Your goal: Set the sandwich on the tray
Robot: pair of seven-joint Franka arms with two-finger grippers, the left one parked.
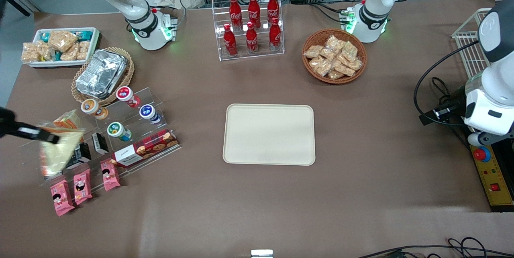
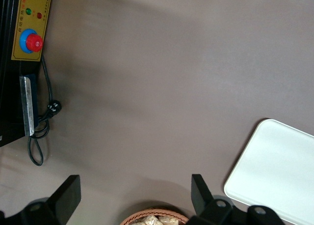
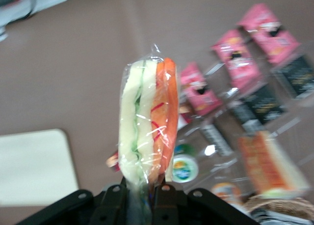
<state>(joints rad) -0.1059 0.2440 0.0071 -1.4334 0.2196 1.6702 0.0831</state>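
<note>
Clear plastic wrap is catching the light around the sandwich (image 3: 147,122), which is hanging clamped by one edge between the fingers of the right arm's gripper (image 3: 142,193), lifted above the acrylic snack display (image 1: 132,123) at the working arm's end of the table; in the front view the gripper (image 1: 50,137) is pinching the pale wedge (image 1: 60,149) from above. Gripping the thin edge is probably letting the broad bread faces hang free, so the wedge can be laid flat later. One cream tray (image 1: 269,133) is lying bare at the table's centre, well apart from the sandwich, so the carry is still ahead. One smaller orange wedge (image 3: 267,163) is resting on the display. Three pink snack packets (image 1: 82,185) are lining its front step, four round lidded cups (image 1: 120,113) are sitting higher, and six red cola bottles (image 1: 252,21) are standing in a clear rack.
</note>
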